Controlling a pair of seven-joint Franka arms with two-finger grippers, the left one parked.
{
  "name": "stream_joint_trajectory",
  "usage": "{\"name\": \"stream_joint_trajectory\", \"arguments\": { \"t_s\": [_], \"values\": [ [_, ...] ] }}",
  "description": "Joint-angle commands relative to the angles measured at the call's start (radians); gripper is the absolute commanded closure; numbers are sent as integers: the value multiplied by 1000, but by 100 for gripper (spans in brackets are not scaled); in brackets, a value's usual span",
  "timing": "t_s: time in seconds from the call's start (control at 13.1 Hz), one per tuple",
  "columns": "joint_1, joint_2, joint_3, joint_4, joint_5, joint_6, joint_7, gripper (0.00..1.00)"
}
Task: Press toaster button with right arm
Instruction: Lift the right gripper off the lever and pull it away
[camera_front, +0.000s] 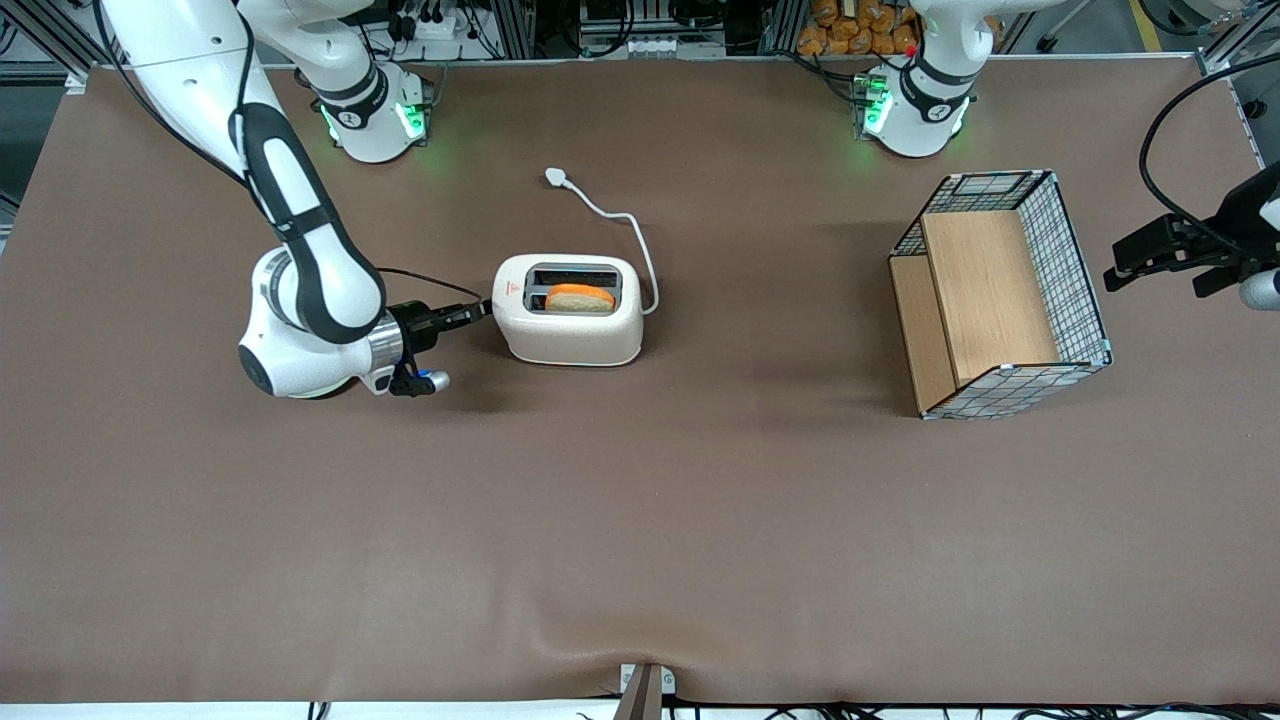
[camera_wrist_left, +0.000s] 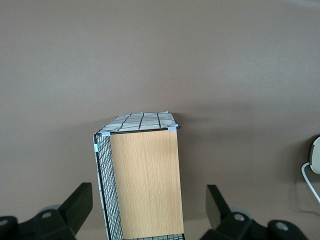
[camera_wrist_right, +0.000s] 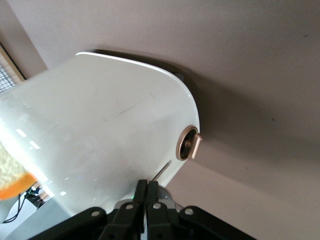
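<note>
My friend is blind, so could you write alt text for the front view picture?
A white robot arm's hand, fingers shut, touches the narrow end of a white toaster holding a bread slice on a brown table. A wire basket stands toward the parked arm's end.

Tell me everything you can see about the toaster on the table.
The toaster is small, white, glossy plastic with rounded corners, standing upright on the brown table. Two top slots; the one nearer the front camera holds a bread slice. A white cord trails from it. The gripper, fingers shut, sits at its narrow end face, beside a round knob.
</note>
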Motion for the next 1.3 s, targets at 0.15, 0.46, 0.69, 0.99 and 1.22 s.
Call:
{"name": "stream_joint_trajectory", "arguments": {
  "t_s": [0.15, 0.46, 0.69, 0.99, 1.22],
  "values": [
    [-35, 8, -13, 121, -86, -119, 57, 61],
    [-93, 11, -19, 202, -137, -199, 73, 0],
    [-119, 7, -29, 309, -251, -272, 76, 0],
    [-180, -91, -31, 405, -406, -316, 63, 0],
    [-173, -232, -29, 402, -612, -274, 66, 0]
  ]
}}
